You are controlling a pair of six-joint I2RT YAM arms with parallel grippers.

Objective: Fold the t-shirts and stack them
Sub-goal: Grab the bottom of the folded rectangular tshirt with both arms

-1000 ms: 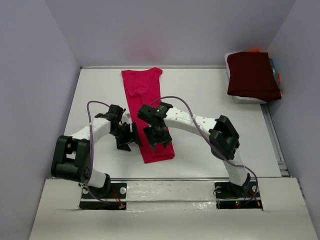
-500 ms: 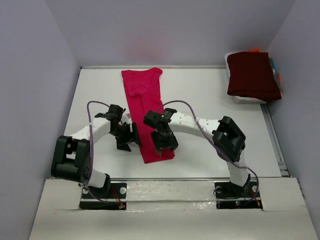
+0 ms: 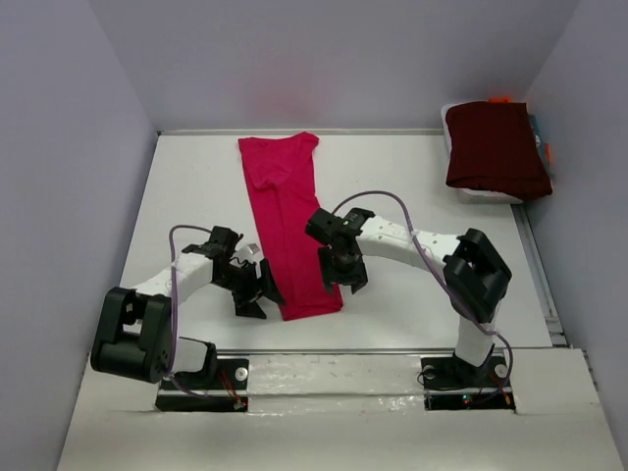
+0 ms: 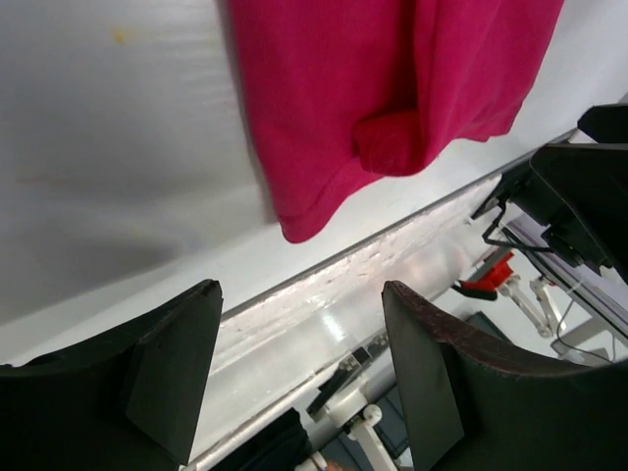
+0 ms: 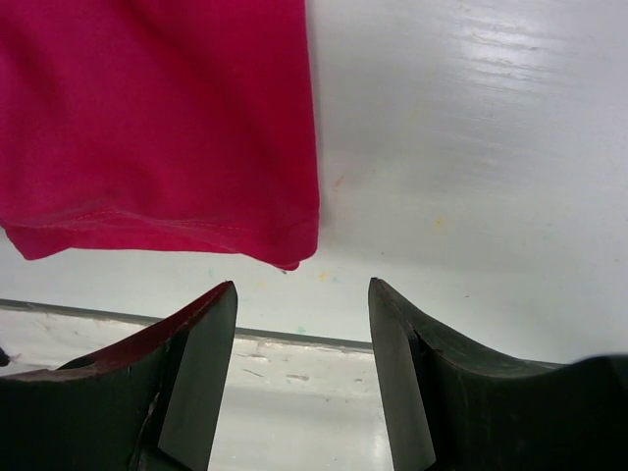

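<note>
A crimson-pink t-shirt [image 3: 287, 226] is laid flat on the white worktop [image 3: 422, 206] as a long narrow strip. Its long axis runs from the far side towards the arm bases, and the near end is angled slightly to the right. Its near hem [image 3: 312, 306] is stopped short of the worktop's front edge. The left hand [image 3: 257, 285] is placed just beside the shirt's left edge at that near end, and the right hand [image 3: 343, 270] just beside its right edge, so the near hem is bracketed by the two. Neither is clearly nearer. In the left wrist view, the shirt's near left corner [image 4: 299, 221] is seen ahead of the widely parted fingers of the left hand [image 4: 299, 294], with a small bunched fold beside it. In the right wrist view, the stitched near right corner [image 5: 289, 240] is seen just ahead of the right hand [image 5: 302, 287], whose fingers are also parted. Nothing is held by either hand. Well away to the far right of the pink shirt, a folded dark maroon t-shirt [image 3: 496, 147] is rested. A grasp at both near corners, carried along the long axis, is judged the likely next fold.
</note>
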